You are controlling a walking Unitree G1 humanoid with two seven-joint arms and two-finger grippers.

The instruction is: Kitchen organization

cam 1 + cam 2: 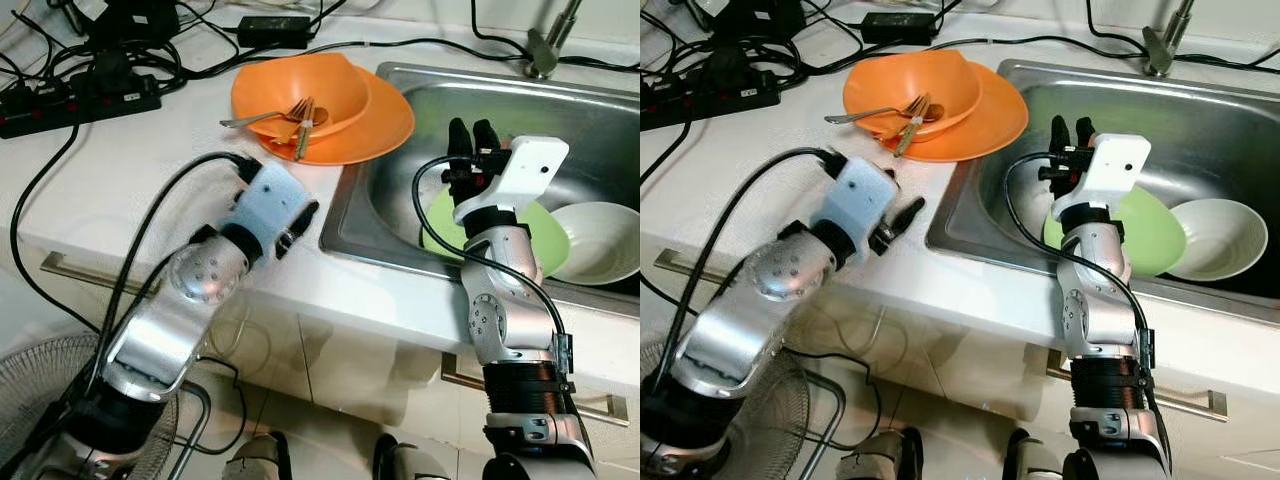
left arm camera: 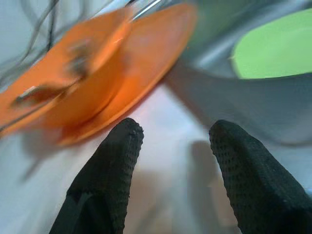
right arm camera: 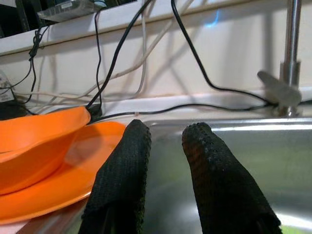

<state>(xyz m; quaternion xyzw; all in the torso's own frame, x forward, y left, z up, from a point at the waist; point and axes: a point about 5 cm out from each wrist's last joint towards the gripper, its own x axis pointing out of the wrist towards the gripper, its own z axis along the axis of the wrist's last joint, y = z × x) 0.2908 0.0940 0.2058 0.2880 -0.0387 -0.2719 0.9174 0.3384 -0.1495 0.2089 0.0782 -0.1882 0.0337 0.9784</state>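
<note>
head views: orange bowl point(image 1: 300, 92) nested on orange plate point(image 1: 375, 125) on the white counter point(image 1: 120, 190), just beside the sink point(image 1: 600, 110) rim; a fork point(image 1: 262, 117) and more cutlery lie in the bowl. my left gripper point(image 1: 298, 222) moves low over the counter, the plate at its 12 o'clock, apart from my fingertips. my right gripper point(image 1: 472, 135) is held level over the sink, above the green plate point(image 1: 545, 235); a white bowl point(image 1: 600, 240) lies at that plate's 3 o'clock, touching it. power strip point(image 1: 75, 100) and cables at the counter's 10 o'clock.

left wrist view: my two fingers point(image 2: 109, 175) stand wide apart, empty, the counter between them; the blurred orange plate point(image 2: 146, 87) lies just beyond the tips, not touched; the green plate point(image 2: 275, 48) farther off in the sink.

right wrist view: my fingers point(image 3: 122, 180) are narrowly parted, holding nothing; orange bowl point(image 3: 39, 146) and plate point(image 3: 73, 185) off to one side, the tap point(image 3: 290, 63) beyond.
</note>
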